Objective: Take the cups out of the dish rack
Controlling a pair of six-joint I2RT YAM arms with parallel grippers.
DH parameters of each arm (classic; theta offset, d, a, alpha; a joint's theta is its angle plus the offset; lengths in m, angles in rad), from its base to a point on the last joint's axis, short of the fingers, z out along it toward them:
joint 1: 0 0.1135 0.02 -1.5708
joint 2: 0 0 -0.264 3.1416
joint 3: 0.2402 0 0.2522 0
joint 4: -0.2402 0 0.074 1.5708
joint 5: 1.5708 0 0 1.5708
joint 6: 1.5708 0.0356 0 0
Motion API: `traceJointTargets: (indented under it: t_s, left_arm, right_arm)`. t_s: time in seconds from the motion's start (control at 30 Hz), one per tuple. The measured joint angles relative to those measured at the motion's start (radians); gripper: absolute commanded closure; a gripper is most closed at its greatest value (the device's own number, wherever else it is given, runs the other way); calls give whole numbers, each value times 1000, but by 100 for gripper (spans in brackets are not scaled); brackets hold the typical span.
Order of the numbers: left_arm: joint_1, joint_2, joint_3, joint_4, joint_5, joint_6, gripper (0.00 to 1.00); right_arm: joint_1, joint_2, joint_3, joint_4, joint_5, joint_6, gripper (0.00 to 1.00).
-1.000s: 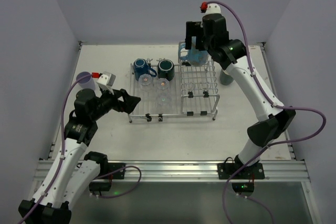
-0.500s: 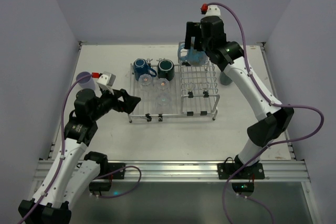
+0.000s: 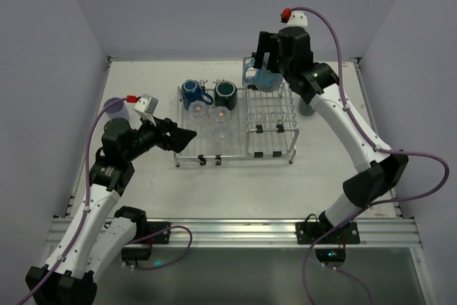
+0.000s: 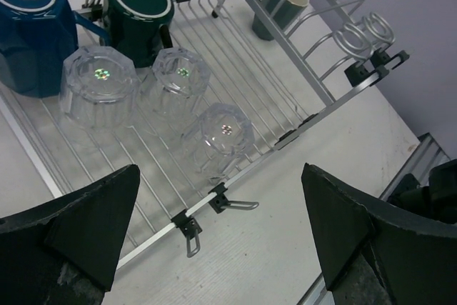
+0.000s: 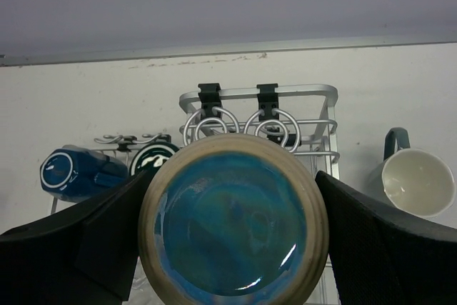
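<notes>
From above, my right gripper (image 3: 264,62) is clenched on the light-blue mug (image 3: 260,76). It holds the mug over the far end of the rack (image 3: 271,151), above the raised part. I cannot tell if the mug touches the wires. My left gripper (image 3: 180,138) is let go and holds nothing. It hangs near the front left corner of the rack. The blue mug (image 3: 191,92) and the dark green mug (image 3: 226,93) sit side by side at the back of the flat part. Three glasses (image 3: 221,114) stand in front of them. The grey-green mug (image 3: 308,108) is on the table (image 3: 235,191), just to the right of the rack, partly behind my right arm. The purple cup (image 3: 116,108) stands on the table far to the left, behind my left arm.

From my left wrist, my two fingers (image 4: 86,226) are wide apart with only table and rack between them. The three glasses are upside down on the wires. The blue mug and the dark green mug show me their bottoms.

From my right wrist, the light-blue mug fills the gap between my fingers, and both press on its sides. Past it, the grey-green mug stands upright on the table with its white inside showing.
</notes>
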Motion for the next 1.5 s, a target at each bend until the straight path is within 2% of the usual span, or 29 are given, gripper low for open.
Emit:
traceJointTargets:
  t_s: [0.13, 0.33, 0.47, 0.77, 1.03, 1.5]
  left_arm:
    - [0, 28, 0, 59, 60, -56, 0]
    - [-18, 50, -8, 259, 150, -188, 1]
    - [-96, 108, -8, 412, 173, -272, 5]
    - [-289, 312, 61, 578, 109, -315, 10]
    - [-335, 448, 183, 631, 34, -302, 12]
    - [-368, 474, 206, 630, -36, -285, 15]
  right_arm:
    - [-3, -46, -45, 5, -17, 30, 89]
    - [-32, -146, -156, 75, -85, 126, 91]
    - [-63, -209, -232, 123, -142, 204, 91]
    - [-79, -304, -405, 269, -248, 365, 92]
    - [-85, -388, -555, 401, -371, 513, 93]
    - [-85, -517, -708, 624, -537, 718, 94]
